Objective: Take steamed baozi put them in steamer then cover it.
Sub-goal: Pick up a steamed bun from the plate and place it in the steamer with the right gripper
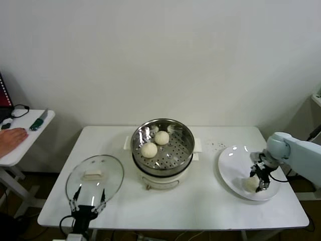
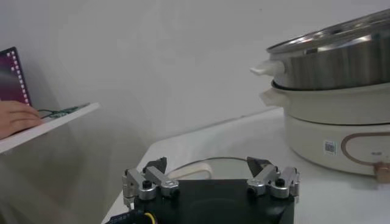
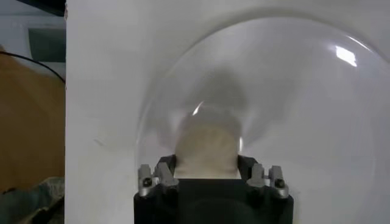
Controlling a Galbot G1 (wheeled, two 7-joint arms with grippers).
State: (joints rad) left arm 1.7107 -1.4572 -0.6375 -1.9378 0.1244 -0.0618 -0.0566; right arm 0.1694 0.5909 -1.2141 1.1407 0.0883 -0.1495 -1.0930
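Resting on the white plate [image 1: 228, 168] at the right side of the table [image 1: 200, 206], one steamed bun [image 1: 250, 184] is clamped between the fingers of the right gripper [image 1: 259, 182]. The right wrist view shows this bun [image 3: 206, 152] as a cream-white, smooth dome with the fingers pressed against both of its flanks.

Two more buns [image 1: 149, 149] [image 1: 161, 137] lie side by side, touching, on the perforated floor of the steamer [image 1: 185, 150]. The steamer is a shiny steel basket seated on a white pot base at the table centre.

The cover [image 1: 113, 173], clear glass with a metal rim and a white oblong handle, lies flat on the table left of the steamer.

The left gripper [image 1: 88, 200] hangs at the near table edge beside the cover, fingers spread apart, holding nothing.
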